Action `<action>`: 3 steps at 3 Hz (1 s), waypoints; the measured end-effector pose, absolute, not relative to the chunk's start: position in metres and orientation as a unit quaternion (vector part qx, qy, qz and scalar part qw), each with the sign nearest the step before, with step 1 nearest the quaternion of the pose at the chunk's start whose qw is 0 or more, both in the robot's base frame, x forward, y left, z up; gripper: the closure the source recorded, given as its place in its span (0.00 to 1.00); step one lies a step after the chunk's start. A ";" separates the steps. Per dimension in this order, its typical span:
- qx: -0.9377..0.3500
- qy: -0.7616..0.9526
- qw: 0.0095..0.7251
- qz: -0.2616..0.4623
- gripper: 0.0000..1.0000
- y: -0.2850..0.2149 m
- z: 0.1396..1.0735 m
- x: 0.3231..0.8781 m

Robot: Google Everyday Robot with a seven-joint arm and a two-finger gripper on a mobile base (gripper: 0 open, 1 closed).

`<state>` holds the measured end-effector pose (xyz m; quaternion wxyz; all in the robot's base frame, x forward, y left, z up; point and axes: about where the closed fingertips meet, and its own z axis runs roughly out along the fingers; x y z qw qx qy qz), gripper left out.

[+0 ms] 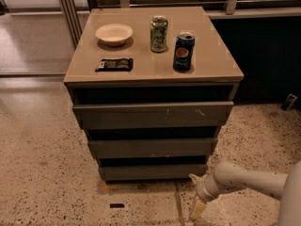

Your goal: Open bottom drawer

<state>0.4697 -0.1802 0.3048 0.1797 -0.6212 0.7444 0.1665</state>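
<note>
The bottom drawer (151,172) is the lowest, narrowest grey-brown front of the cabinet, plain and without a handle, sitting just above the floor. My gripper (195,194) is low over the floor at the drawer's right end, just below and left of its front right corner. Its two cream fingertips (198,209) are spread apart with nothing between them. The upper fingertip is close to the drawer's right corner; I cannot tell whether it touches. My white arm reaches in from the lower right.
Above are the middle drawer (153,147) and the wide top drawer (153,112) with white scratches. On the cabinet top stand a white bowl (114,33), a green can (159,33), a blue can (183,51) and a dark snack packet (114,64). Speckled floor surrounds the cabinet.
</note>
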 end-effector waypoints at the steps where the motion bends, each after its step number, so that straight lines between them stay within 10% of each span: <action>1: -0.622 0.744 0.180 0.165 0.00 -0.180 0.306 0.470; 3: -0.634 0.726 0.226 0.140 0.00 -0.184 0.266 0.477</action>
